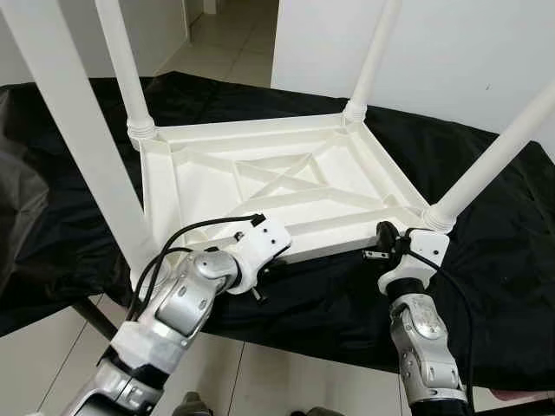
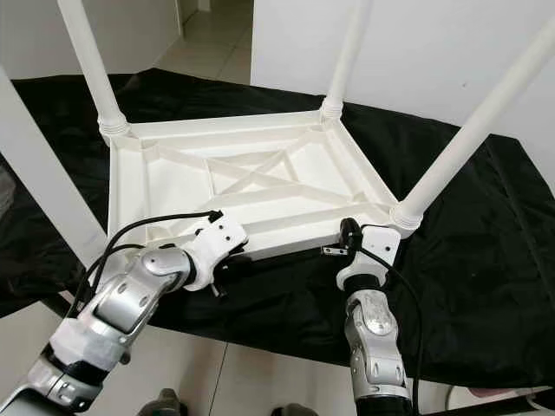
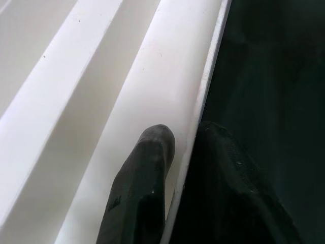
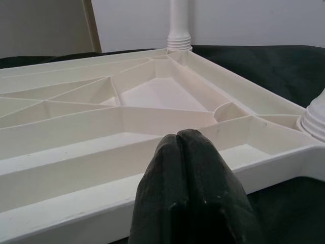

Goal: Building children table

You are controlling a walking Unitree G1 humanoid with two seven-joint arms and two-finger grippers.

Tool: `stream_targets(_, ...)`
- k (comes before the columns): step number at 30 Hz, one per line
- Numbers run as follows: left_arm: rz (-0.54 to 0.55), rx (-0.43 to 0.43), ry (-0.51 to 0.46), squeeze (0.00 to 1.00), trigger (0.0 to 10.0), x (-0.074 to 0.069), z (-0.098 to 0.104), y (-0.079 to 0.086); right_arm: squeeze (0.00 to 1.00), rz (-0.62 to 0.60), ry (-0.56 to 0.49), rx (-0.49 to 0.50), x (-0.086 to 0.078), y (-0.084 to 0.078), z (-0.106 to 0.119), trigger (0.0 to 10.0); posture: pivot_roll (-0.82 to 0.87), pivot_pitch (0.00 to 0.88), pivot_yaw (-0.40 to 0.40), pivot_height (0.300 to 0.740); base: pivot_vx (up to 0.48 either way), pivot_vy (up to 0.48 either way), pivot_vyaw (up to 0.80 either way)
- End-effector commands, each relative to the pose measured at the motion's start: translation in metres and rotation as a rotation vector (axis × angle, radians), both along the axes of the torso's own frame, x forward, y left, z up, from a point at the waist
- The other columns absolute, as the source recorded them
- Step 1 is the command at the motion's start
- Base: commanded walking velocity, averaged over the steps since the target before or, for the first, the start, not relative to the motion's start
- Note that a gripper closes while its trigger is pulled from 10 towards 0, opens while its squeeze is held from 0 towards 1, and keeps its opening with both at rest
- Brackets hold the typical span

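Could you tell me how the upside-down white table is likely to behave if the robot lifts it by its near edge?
The table looks like thin ribbed plastic, so probably light and fairly stiff. With four legs pointing up, it may feel top-heavy and tilt. The left hand straddles the smooth near rim, which could slip; the black cloth underneath may drag.

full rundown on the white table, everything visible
The white table looks like moulded plastic and lies upside down on a black cloth, its ribbed underside with an X brace facing up. Four round legs stand in the corner sockets. The left gripper straddles the near rim, one finger inside, one outside. The right gripper, fingers shut together, sits at the near rim by the right corner leg.
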State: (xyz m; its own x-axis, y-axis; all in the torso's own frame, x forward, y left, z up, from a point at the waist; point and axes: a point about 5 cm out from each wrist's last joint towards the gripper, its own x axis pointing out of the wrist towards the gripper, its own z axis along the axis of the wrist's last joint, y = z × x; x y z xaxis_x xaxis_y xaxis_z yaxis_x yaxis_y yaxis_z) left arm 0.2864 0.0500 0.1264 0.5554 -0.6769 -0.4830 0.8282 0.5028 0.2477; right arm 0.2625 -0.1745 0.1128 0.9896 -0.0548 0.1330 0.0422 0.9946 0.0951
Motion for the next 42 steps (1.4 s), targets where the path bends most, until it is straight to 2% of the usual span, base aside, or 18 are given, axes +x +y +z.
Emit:
stream_targets(1,-0.020,-0.020,-0.093,0.00,0.0,0.002,0.011,-0.017,0.00,-0.020,0.002,0.005,0.000,-0.003,-0.002,10.0,0.07,0.015,-0.061,0.740,0.000,0.000,0.00)
stream_targets(2,-0.050,-0.044,-0.108,0.00,0.0,0.001,0.016,-0.030,0.00,-0.023,0.001,0.006,0.000,-0.003,-0.002,10.0,0.07,0.015,-0.058,0.740,0.000,0.000,0.00)
stream_targets(7,-0.074,-0.079,-0.127,0.00,0.0,0.000,0.021,-0.038,0.00,-0.027,0.000,0.008,0.000,-0.002,-0.002,10.0,0.06,0.017,-0.050,0.740,0.000,0.000,0.00)
stream_targets(8,-0.075,-0.097,-0.139,0.00,10.0,0.000,0.022,-0.039,0.00,-0.029,-0.001,0.009,-0.001,-0.002,-0.002,10.0,0.06,0.016,-0.049,0.740,0.000,0.000,0.00)
stream_targets(15,-0.097,-0.141,-0.189,0.00,10.0,-0.003,0.026,-0.035,0.00,-0.033,0.003,0.010,-0.003,-0.001,-0.004,10.0,0.07,0.023,-0.048,0.740,0.000,0.000,0.00)
stream_targets(16,-0.116,-0.199,-0.176,0.22,10.0,-0.006,0.028,-0.029,0.00,-0.027,0.005,0.007,-0.003,0.000,-0.004,10.0,0.08,0.027,-0.055,0.740,0.000,0.000,0.00)
stream_targets(17,-0.128,-0.226,-0.159,1.00,10.0,-0.008,0.029,-0.027,0.00,-0.024,0.005,0.007,-0.002,0.001,-0.004,10.0,0.08,0.027,-0.055,0.740,0.000,0.000,0.00)
stream_targets(21,-0.158,-0.260,-0.145,1.00,10.0,-0.012,0.031,-0.026,0.00,-0.021,0.004,0.005,-0.002,0.001,-0.004,10.0,0.08,0.027,-0.057,0.740,0.000,0.000,0.00)
stream_targets(23,-0.209,-0.283,-0.166,1.00,10.0,-0.021,0.034,-0.023,0.00,-0.016,0.004,0.000,-0.002,0.002,-0.004,10.0,0.09,0.027,-0.063,0.740,0.000,0.000,0.00)
stream_targets(25,-0.209,-0.283,-0.166,1.00,10.0,-0.021,0.034,-0.023,0.00,-0.016,0.004,0.000,-0.002,0.002,-0.004,10.0,0.09,0.027,-0.063,0.740,0.000,0.000,0.00)
stream_targets(27,-0.209,-0.316,-0.204,1.00,10.0,-0.028,0.035,-0.015,0.00,-0.011,0.004,-0.003,-0.001,0.002,-0.004,10.0,0.10,0.025,-0.070,0.740,0.000,0.000,0.00)
stream_targets(28,-0.198,-0.344,-0.232,0.65,10.0,-0.031,0.036,-0.010,0.00,-0.009,0.005,-0.006,0.000,0.002,-0.004,10.0,0.10,0.025,-0.076,0.740,0.000,0.000,0.00)
stream_targets(29,-0.193,-0.375,-0.243,0.00,10.0,-0.035,0.036,-0.002,0.00,-0.004,0.004,-0.008,0.001,0.003,-0.004,10.0,0.11,0.024,-0.078,0.740,0.000,0.000,0.00)
stream_targets(34,-0.189,-0.430,-0.275,0.00,10.0,-0.045,0.037,0.012,0.00,0.009,0.004,-0.016,0.003,0.004,-0.004,10.0,0.12,0.024,-0.083,0.740,0.000,0.000,0.00)
stream_targets(36,-0.192,-0.511,-0.182,0.00,10.0,-0.056,0.037,0.024,0.00,0.017,0.003,-0.021,0.006,0.005,-0.004,10.0,0.13,0.024,-0.096,0.740,0.000,0.000,0.00)
stream_targets(37,-0.192,-0.511,-0.182,0.00,10.0,-0.056,0.037,0.024,0.00,0.017,0.003,-0.021,0.006,0.005,-0.004,10.0,0.13,0.024,-0.096,0.740,0.000,0.000,0.00)
stream_targets(39,-0.247,-0.540,-0.090,0.00,10.0,-0.069,0.035,0.039,0.00,0.025,-0.001,-0.024,0.010,0.005,-0.002,10.0,0.14,0.024,-0.101,0.740,0.000,0.000,0.00)
stream_targets(42,-0.284,-0.547,-0.079,0.00,10.0,-0.077,0.038,0.056,0.00,0.035,-0.006,-0.027,0.014,0.005,-0.001,10.0,0.16,0.024,-0.111,0.740,0.000,0.000,0.00)
